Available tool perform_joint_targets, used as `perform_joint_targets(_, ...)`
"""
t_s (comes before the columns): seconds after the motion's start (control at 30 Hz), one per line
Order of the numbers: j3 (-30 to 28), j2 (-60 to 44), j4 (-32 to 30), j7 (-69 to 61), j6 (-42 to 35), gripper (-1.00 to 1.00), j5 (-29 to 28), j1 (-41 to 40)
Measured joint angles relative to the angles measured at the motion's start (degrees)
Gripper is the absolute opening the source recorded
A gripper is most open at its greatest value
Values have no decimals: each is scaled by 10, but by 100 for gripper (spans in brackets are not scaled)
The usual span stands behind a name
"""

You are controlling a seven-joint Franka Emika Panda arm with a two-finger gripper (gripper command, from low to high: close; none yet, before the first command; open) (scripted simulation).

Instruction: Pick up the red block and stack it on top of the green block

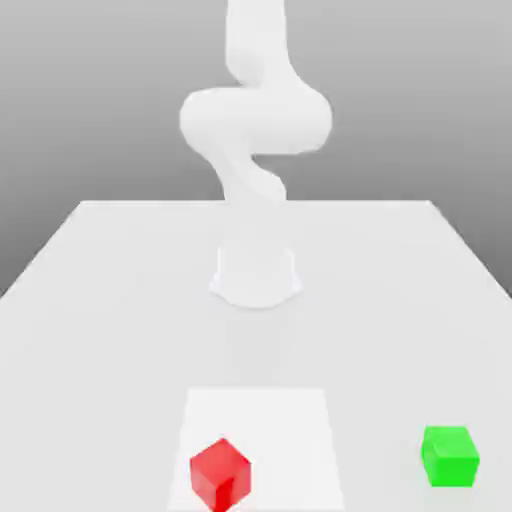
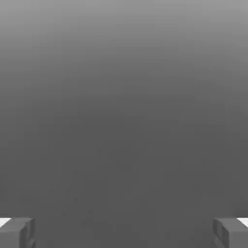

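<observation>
- The white arm (image 1: 255, 120) rises from its round base (image 1: 255, 275) at the middle of the pale table (image 1: 100, 300), folded up and over itself, with its upper part running out of the top of the exterior view.
- In the hand view the gripper (image 2: 124, 232) has its two grey fingertips (image 2: 17, 231) spread wide, one at each side, with nothing between them but a plain grey backdrop.
- The red block (image 1: 220, 473) sits on the table in front of the base, turned so that one corner faces the exterior camera. It lies on a lighter square patch (image 1: 260, 420) of the tabletop, towards that patch's near edge on the exterior view's left.
- The green block (image 1: 450, 456) rests flat on the table well apart from the red one, off to the exterior view's right and about as near to the camera.
- Neither block lies between the fingertips in the hand view; both stand alone on the table, untouched.
- I cannot tell exactly how the pincer stands over the blocks.
</observation>
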State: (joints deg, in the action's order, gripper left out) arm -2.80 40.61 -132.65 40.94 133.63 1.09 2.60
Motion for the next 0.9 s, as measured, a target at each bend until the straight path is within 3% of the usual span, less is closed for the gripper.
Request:
perform_joint_targets(0.23,-70,-149,-25,-147,53,0,41,62)
perform_joint_targets(0.57,-117,-358,-59,-354,126,0,100,100)
perform_joint_targets(0.9,-117,-550,-87,-484,218,0,80,84)
